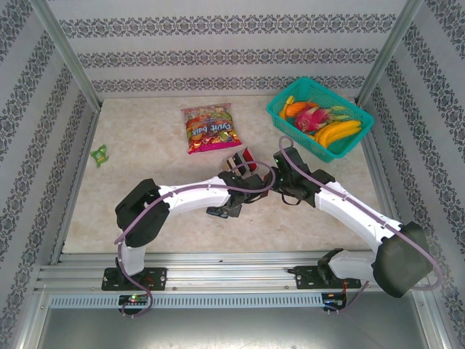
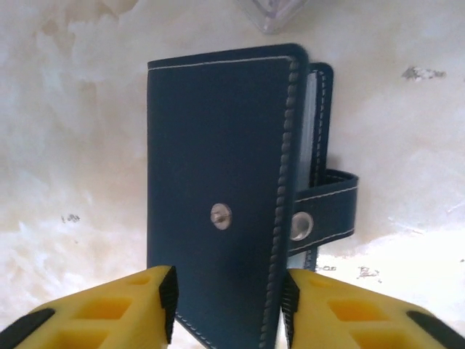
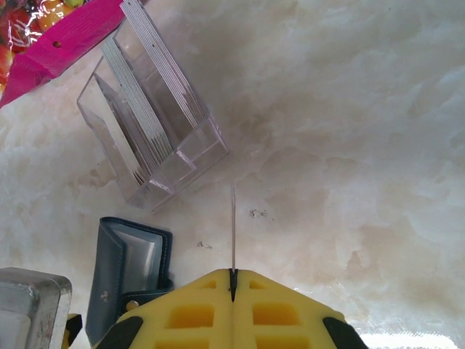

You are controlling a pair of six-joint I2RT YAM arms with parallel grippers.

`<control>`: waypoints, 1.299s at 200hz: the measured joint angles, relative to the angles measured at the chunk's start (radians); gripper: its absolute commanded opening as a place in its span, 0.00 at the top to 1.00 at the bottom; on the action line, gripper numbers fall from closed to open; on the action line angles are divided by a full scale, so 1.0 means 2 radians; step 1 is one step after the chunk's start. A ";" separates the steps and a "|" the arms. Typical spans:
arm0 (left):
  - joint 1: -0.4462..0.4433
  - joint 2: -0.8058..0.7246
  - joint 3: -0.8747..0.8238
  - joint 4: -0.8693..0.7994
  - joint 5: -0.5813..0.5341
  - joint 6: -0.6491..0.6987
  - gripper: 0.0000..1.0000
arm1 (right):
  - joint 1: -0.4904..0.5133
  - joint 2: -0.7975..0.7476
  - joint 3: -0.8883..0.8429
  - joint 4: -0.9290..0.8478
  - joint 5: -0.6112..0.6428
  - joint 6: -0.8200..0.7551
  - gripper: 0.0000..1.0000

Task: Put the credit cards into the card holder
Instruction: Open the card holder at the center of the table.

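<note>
The right gripper (image 3: 232, 280) clamps a card (image 3: 232, 233) by one end; it is likely stiff, light and slick. The left gripper (image 2: 229, 291) straddles the soft card holder (image 2: 218, 145) at its near end; whether it grips, I cannot tell.

Left arm (image 1: 192, 196) and right arm (image 1: 349, 207) bent inward, left fingers (image 2: 109, 313) partly apart, right fingers (image 3: 189, 313) pinched together

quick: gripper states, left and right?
left gripper: jaws straddle the card holder; clamped or not, cannot tell.
right gripper: shut on a credit card, seen edge-on.
</note>
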 measured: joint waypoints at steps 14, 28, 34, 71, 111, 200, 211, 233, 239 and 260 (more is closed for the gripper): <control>0.000 0.000 0.000 0.001 -0.003 0.007 0.73 | 0.000 0.000 -0.003 0.000 -0.002 0.000 1.00; 0.001 -0.001 0.000 0.002 -0.005 0.011 0.81 | 0.000 0.000 -0.004 0.000 -0.002 0.000 1.00; 0.001 -0.002 0.000 0.003 -0.006 0.012 0.83 | 0.000 0.000 -0.004 0.001 -0.002 0.000 1.00; 0.006 -0.014 -0.007 0.011 -0.007 0.021 0.99 | 0.001 0.000 -0.004 0.004 -0.005 0.000 1.00; 0.025 -0.059 -0.037 0.038 0.020 0.023 1.00 | 0.006 0.001 -0.004 0.009 -0.019 0.000 1.00; 0.138 -0.286 -0.272 0.236 0.183 -0.079 1.00 | 0.061 0.014 0.017 0.058 -0.069 -0.015 1.00; 0.145 -0.295 -0.303 0.269 0.200 -0.102 1.00 | 0.073 0.025 0.025 0.062 -0.069 -0.015 1.00; 0.149 -0.317 -0.346 0.332 0.222 -0.144 1.00 | 0.093 0.054 0.043 0.066 -0.072 -0.015 1.00; 0.149 -0.323 -0.355 0.344 0.227 -0.154 1.00 | 0.101 0.065 0.052 0.064 -0.070 -0.016 1.00; 0.149 -0.335 -0.376 0.373 0.235 -0.180 1.00 | 0.129 0.102 0.086 0.056 -0.057 -0.021 1.00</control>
